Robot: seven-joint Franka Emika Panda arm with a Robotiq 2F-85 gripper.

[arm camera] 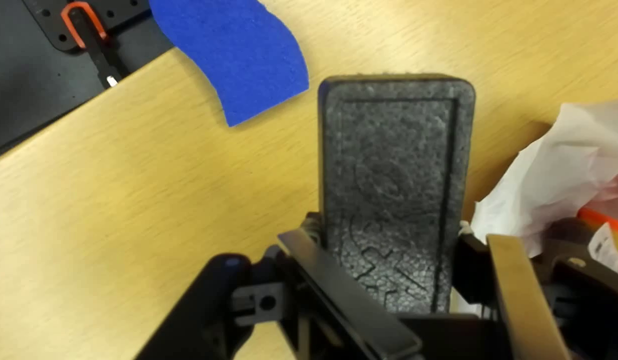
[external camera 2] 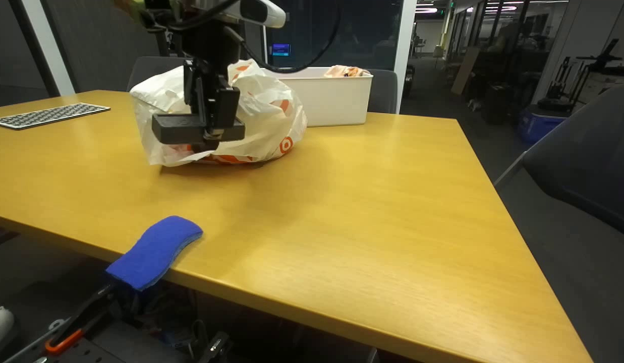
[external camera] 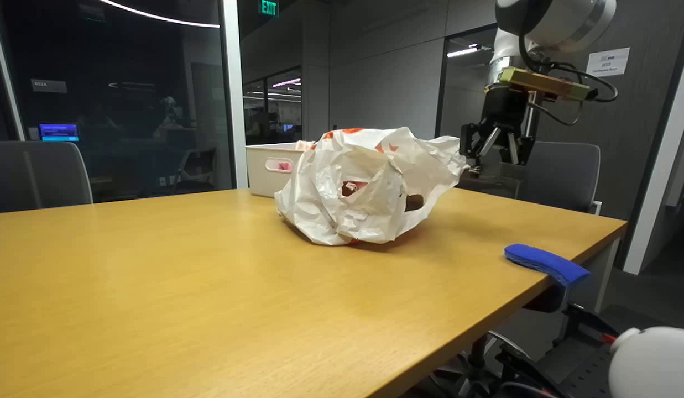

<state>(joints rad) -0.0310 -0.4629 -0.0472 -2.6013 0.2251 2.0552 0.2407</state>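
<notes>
Black block (arm camera: 394, 192) markings, wrist view only

- Black rectangular block (arm camera: 391, 165) fills the pincer (arm camera: 388, 231).
- Crumpled white plastic bag (external camera 2: 269, 113) blocks passage just beside.
- Rectangular white plastic bin (external camera 2: 338, 101) stands behind the bag.
- Passage runs over yellow wooden surface (external camera 2: 352, 201) between bag and curved blue fabric strip (arm camera: 251, 55).

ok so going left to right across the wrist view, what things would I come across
Black lever with an orange loop, then blue pad, then black block held between the fingers, then white plastic bag.
</notes>
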